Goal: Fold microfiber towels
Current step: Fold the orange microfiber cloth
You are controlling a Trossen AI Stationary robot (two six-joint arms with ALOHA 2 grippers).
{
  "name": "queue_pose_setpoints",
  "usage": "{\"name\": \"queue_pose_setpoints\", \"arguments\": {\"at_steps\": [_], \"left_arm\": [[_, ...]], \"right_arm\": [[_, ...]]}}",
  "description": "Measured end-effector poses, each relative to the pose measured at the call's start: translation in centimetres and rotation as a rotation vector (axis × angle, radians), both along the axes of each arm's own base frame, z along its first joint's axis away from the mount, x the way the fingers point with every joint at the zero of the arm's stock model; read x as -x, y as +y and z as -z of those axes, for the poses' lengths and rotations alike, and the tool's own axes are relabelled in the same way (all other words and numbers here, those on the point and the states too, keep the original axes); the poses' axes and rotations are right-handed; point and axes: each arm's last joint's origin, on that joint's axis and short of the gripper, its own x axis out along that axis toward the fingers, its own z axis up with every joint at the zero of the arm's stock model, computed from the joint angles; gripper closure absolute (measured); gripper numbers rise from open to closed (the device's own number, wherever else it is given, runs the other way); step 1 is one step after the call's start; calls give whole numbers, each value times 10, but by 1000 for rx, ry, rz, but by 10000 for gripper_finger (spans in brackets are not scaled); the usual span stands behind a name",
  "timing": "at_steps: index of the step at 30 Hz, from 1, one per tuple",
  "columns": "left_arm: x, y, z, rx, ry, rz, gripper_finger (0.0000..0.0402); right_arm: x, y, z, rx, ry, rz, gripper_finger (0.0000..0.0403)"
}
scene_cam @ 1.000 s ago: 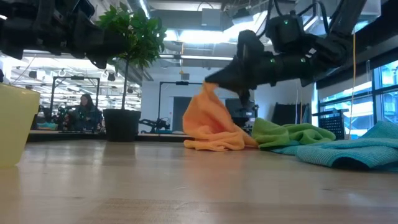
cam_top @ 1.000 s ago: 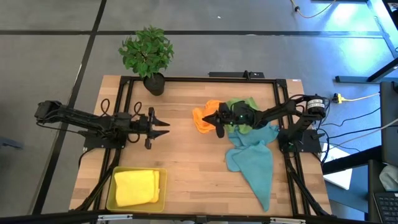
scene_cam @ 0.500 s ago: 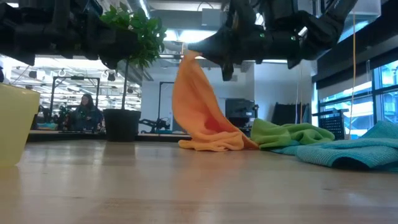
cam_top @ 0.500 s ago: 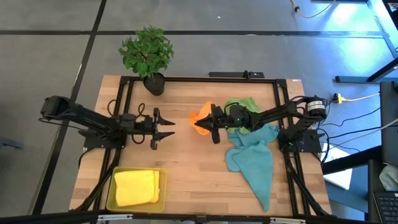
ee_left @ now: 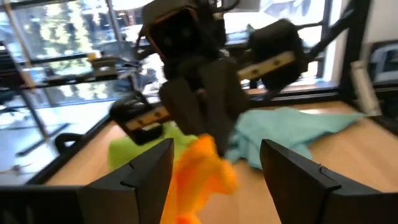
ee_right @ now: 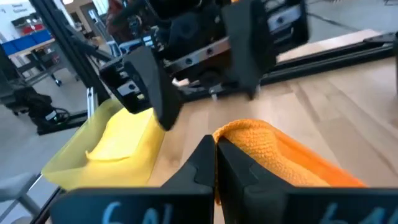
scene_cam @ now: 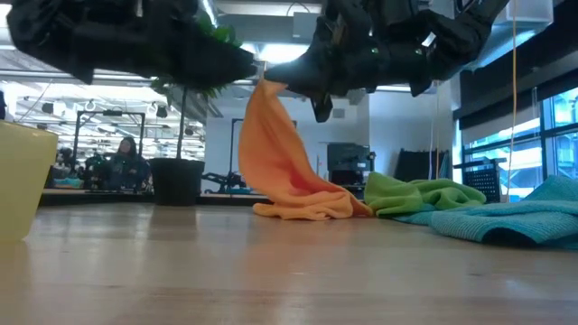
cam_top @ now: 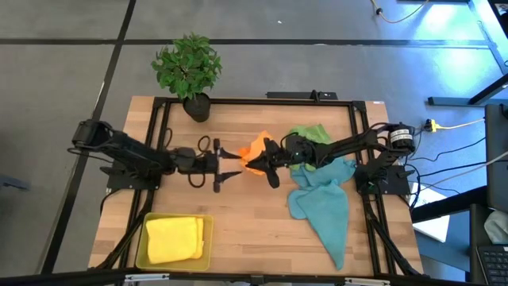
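Where the table's (cam_top: pixel 238 214) left side meets its near edge, we note a yellow tray (cam_top: pixel 143 242) holding the folded yellow towel (cam_top: pixel 173 238). At the far left corner stands a potted plant (cam_top: pixel 188 70).

Moving right, we find the left gripper (cam_top: pixel 232 165) reaching along the table's midline toward the centre, its two fingers (ee_left: pixel 149 171) spread wide, with nothing between them. In the left wrist view the raised corner of the orange towel (cam_top: pixel 254 151) sits in front of the gap between those fingers; we cannot tell whether they touch it.

Just right of that, the right gripper (cam_top: pixel 258 161) faces the left one, tips nearly meeting. Its jaws are pinched closed on a corner of the orange towel, as the right wrist view shows. In the low view this towel (scene_cam: pixel 289 171) hangs from the grip as a raised drape, its lower part bunched on the table.

Further right, the green towel (cam_top: pixel 311 133) lies crumpled toward the far edge, partly under the right arm. A teal-blue towel (cam_top: pixel 325 210) spreads from there toward the near right corner. We cannot make out a second teal one.

In the low view, a seated person (scene_cam: pixel 122 158) shows in the room behind.
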Motion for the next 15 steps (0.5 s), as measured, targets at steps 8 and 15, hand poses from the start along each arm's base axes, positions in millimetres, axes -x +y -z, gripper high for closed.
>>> {"name": "queue_pose_setpoints", "arguments": {"at_steps": [8, 15], "left_arm": [[-22, 0, -12, -52, 177, -20, 170], [-30, -4, -19, -134, 315, 69, 171]], "right_arm": [[0, 7, 1, 7, 10, -25, 398], [0, 8, 1, 14, 9, -30, 398]]}}
